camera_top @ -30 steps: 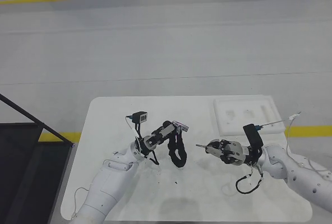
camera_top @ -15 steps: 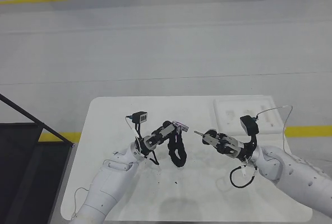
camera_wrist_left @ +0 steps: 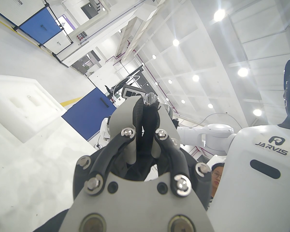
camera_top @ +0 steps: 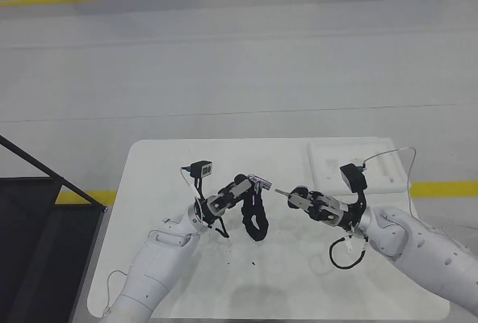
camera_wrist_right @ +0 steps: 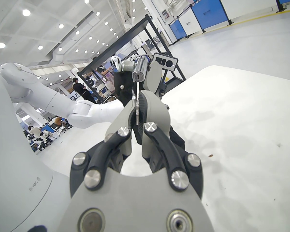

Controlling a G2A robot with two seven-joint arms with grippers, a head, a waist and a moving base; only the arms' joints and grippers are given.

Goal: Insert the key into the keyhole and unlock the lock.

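Holds the lock (camera_top: 257,211) up over the middle of the white table (camera_top: 166,165) with the left gripper (camera_top: 252,185). Pinches its black cable (camera_wrist_left: 145,126) between narrow fingers (camera_wrist_left: 122,118), with the silver cylinder (camera_wrist_left: 150,97) poking out past the fingertips. Lets the cable loop hang from the gripper down toward the tabletop; cannot tell if touching.

Grips the key (camera_top: 281,193) in the right gripper (camera_top: 297,198), just to the right of the lock. Clamps fingers tight and flat on the key's head, blade sticking out forward. Points the blade straight at the cylinder's end face, in line with the keyhole (camera_wrist_right: 137,76). Puts the tip just beside that face; cannot tell whether touching, entering the slot, or a hair short.

Holds both grippers raised off the table, facing each other, near but apart.

Also on the table: white foam tray (camera_top: 348,164) with shallow recesses, at the far right corner, well apart from both grippers.
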